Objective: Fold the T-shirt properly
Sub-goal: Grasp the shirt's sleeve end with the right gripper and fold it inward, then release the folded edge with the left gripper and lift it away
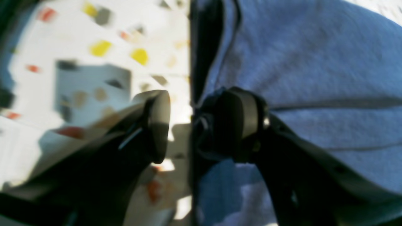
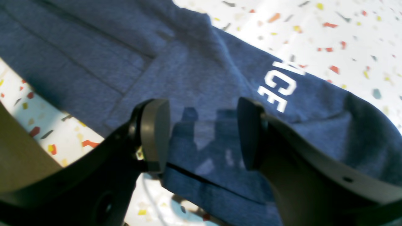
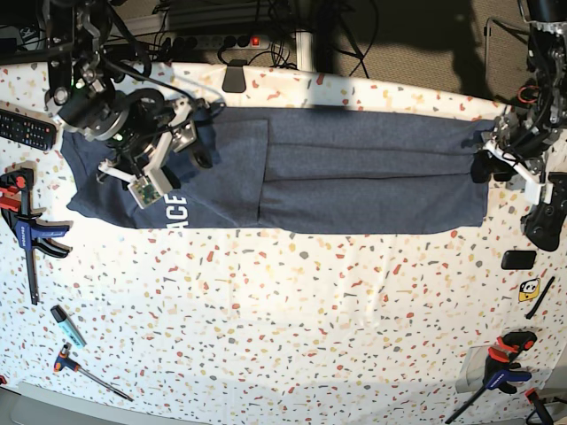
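Right end effector [image 2: 201,135] gapes over the T-shirt [image 2: 188,78] — lettering just beyond.

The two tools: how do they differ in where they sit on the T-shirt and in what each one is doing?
The left tool sits at the T-shirt's plain end edge, one finger on the fabric and one over the table. The right tool hovers above the opposite, folded end, near the white lettering, with both fingers over cloth. Fabric bunches at the left tool's finger; nothing lies between the right tool's jaws. Both stand open.
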